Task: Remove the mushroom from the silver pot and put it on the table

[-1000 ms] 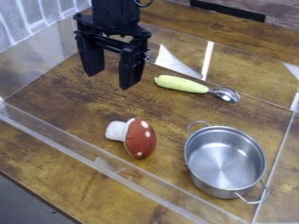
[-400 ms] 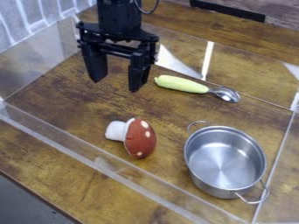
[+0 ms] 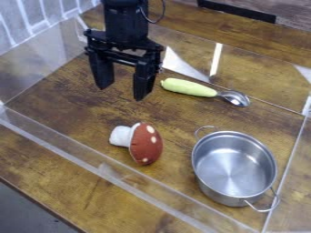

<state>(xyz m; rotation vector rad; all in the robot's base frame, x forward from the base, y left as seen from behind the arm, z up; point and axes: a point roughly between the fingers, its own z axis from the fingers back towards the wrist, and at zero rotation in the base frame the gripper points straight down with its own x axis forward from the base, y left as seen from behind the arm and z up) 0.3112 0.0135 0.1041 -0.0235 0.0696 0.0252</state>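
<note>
The mushroom (image 3: 138,142), red cap dotted white with a short white stem, lies on its side on the brown wooden table (image 3: 73,96), left of the silver pot (image 3: 235,167). The pot stands empty at the lower right, thin wire handles on its rim. My gripper (image 3: 123,80) hangs pointing down above the table behind the mushroom, open, with nothing between its black fingers (image 3: 142,84).
A spoon (image 3: 201,89) with a yellow-green handle lies right of the gripper. Clear plastic walls (image 3: 85,164) surround the work area on the front, left and right. A pale triangular reflection shows on the back wall.
The gripper has drifted slightly right and a little lower, its fingers turned a touch. Mushroom, pot and spoon have not moved.
</note>
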